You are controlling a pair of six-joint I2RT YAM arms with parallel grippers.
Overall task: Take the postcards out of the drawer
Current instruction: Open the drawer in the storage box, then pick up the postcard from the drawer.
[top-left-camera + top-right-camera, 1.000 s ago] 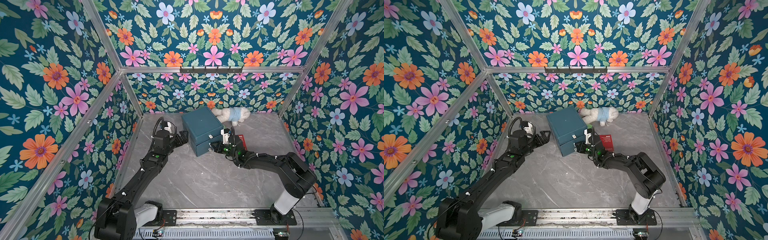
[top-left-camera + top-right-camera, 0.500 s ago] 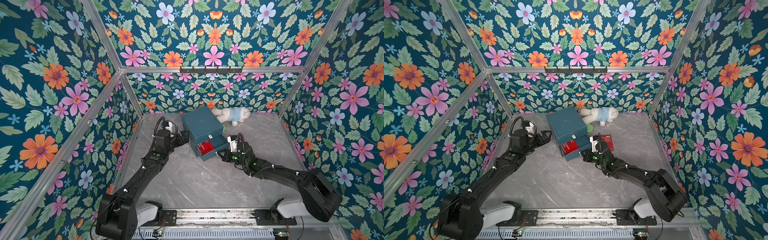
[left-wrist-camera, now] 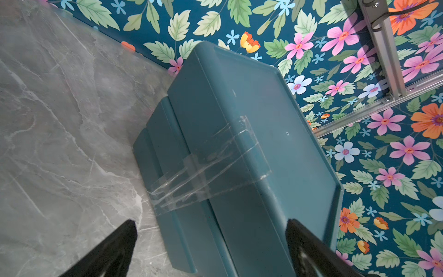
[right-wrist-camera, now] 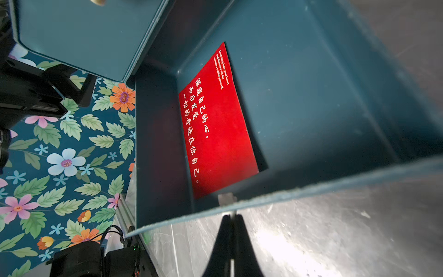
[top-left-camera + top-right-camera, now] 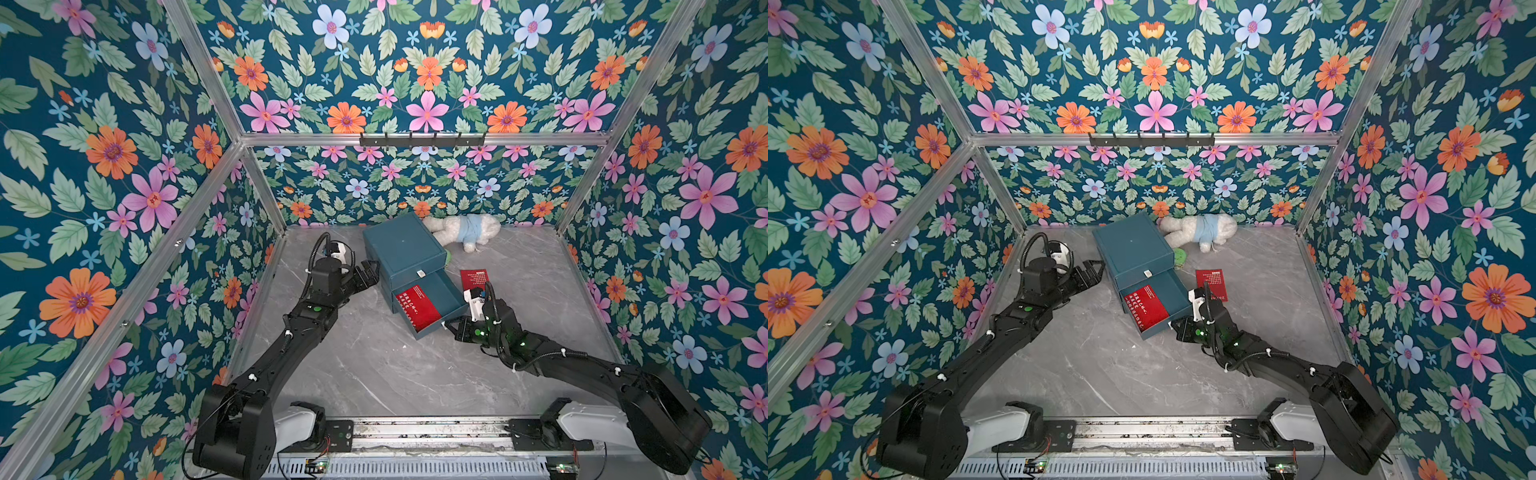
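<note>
The right gripper [image 4: 231,221], pinched shut on the pull tab [image 4: 226,199] of the open drawer [image 5: 446,291] at frame centre, should release and reach in for the red postcard [image 5: 417,305] lying inside, while the wide-open, empty left gripper [image 5: 371,272] beside the box [image 5: 405,245] can steady it.

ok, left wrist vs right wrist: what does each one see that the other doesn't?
Left wrist only: clear tape across the side of the box. Right wrist only: the inside of the open drawer, a red postcard lying in it, and the right gripper shut on the tab. Both: the box, the table and the floral wall.
</note>
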